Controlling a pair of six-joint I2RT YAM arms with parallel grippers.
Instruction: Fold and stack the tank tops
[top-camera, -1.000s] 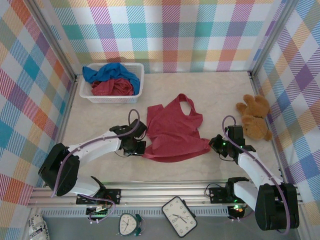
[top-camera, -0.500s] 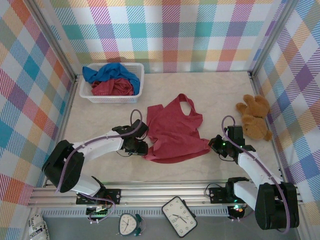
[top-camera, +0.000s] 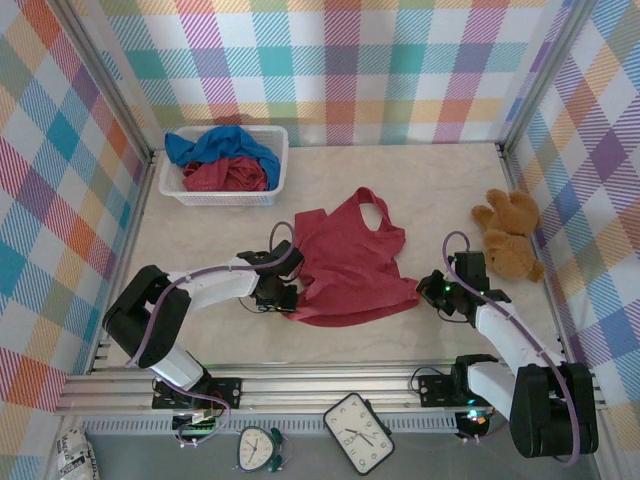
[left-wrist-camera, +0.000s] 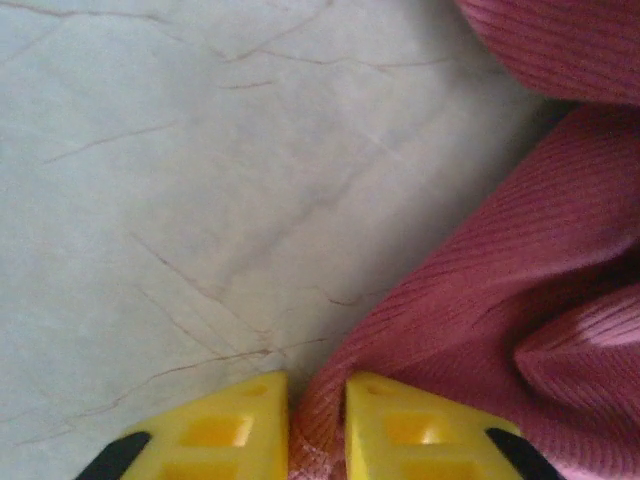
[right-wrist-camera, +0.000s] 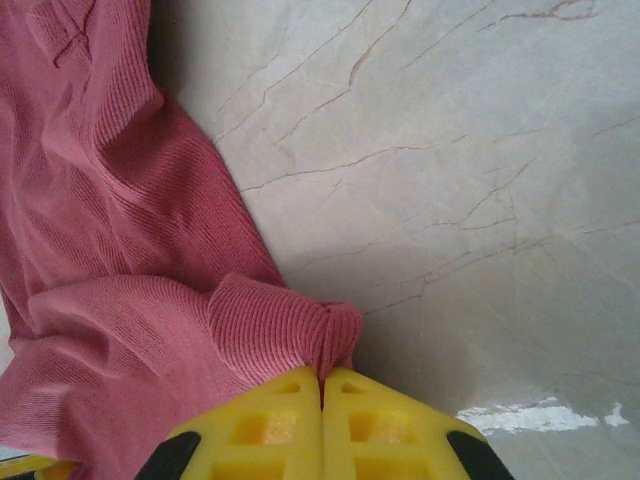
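One dark red tank top (top-camera: 350, 265) lies spread on the table's middle, straps toward the back. My left gripper (top-camera: 290, 296) sits at its near left edge; its yellow fingers (left-wrist-camera: 240, 430) pinch a fold of the red cloth (left-wrist-camera: 470, 310) in the left wrist view. My right gripper (top-camera: 432, 290) is at the top's near right corner, shut on a bunched corner of the red cloth (right-wrist-camera: 270, 335) in the right wrist view. A bright blue tank top (top-camera: 215, 142) and a second dark red tank top (top-camera: 225, 175) lie heaped in the basket.
The white mesh basket (top-camera: 275, 170) stands at the back left. A brown teddy bear (top-camera: 510, 235) lies at the right, close behind my right arm. Plaid walls close in the back and sides. Bare marble-patterned table (top-camera: 440, 190) lies behind the spread top.
My left gripper opened, slid right under the top's left edge and closed on it. The near left edge of the cloth shifted slightly. The right arm has not moved.
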